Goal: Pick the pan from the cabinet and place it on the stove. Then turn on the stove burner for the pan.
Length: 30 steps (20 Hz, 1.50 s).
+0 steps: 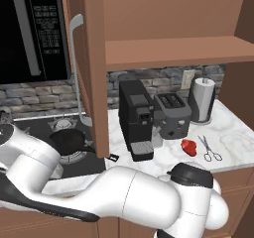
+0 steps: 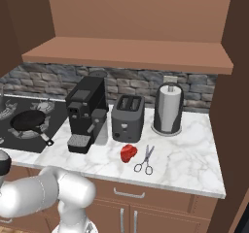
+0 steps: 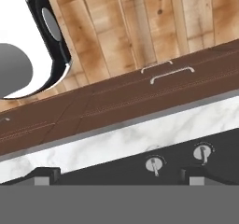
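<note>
**Pan sits on the burner; the knobs come next**

The pan (image 1: 69, 142) rests on the large stove burner (image 2: 30, 129) at the near right of the stove (image 1: 42, 128), its short handle (image 2: 45, 140) pointing toward the counter (image 2: 185, 159) edge. The cabinet (image 1: 163, 48) stands open above, its shelf bare. So the placing looks done, and what remains, I judge, is turning the right knob.

In the hand view two small silver knobs (image 3: 154, 164) show on the black front strip of the stove, with the marble edge and the brown drawers beyond. The fingertips (image 3: 46, 175) rise as dark blocks at the bottom, set well apart with nothing between them, so the hand (image 3: 119, 177) is released and empty.

The knob is likely small, stiff and smooth. A pinch across its raised bar should grip best, as a grip on the round rim may slip. The pan itself looks rigid and fairly heavy, and should stay put on the grate.

Which knob serves the pan's burner is hard to tell. The knob markings are too small to read. In the base views the arm covers the stove's front edge.
</note>
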### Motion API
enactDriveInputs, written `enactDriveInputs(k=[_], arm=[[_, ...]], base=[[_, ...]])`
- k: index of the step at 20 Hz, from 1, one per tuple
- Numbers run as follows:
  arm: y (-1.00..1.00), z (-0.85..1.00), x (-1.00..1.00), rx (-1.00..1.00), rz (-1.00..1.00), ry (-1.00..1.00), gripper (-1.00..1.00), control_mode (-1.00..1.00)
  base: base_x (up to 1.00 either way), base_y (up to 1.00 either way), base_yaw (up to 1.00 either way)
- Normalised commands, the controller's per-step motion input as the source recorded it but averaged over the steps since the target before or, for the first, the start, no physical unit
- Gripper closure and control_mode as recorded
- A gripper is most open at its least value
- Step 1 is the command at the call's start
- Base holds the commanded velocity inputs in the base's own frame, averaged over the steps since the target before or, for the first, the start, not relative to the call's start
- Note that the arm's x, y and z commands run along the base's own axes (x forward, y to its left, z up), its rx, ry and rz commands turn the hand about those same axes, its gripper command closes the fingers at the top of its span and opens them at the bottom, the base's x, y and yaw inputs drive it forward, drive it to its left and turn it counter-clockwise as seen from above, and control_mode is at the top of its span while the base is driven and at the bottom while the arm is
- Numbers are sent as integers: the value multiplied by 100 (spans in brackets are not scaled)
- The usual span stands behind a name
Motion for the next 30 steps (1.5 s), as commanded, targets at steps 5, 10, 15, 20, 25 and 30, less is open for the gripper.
enactDriveInputs(k=[5, 10, 15, 20, 25, 30], arm=[[7, -17, 19, -2, 8, 3, -100, -100], [2, -28, 8, -4, 6, 0, -100, -100], [0, -24, 1, -4, 5, -1, -100, -100], [0, -2, 2, 0, 3, 0, -100, -100], [0, 0, 6, 0, 2, 1, -100, -100], [0, 0, 10, 0, 5, 3, -100, -100]], base=[[0, 0, 0], [0, 0, 0], [0, 0, 0], [0, 0, 0], [0, 0, 0], [0, 0, 0]])
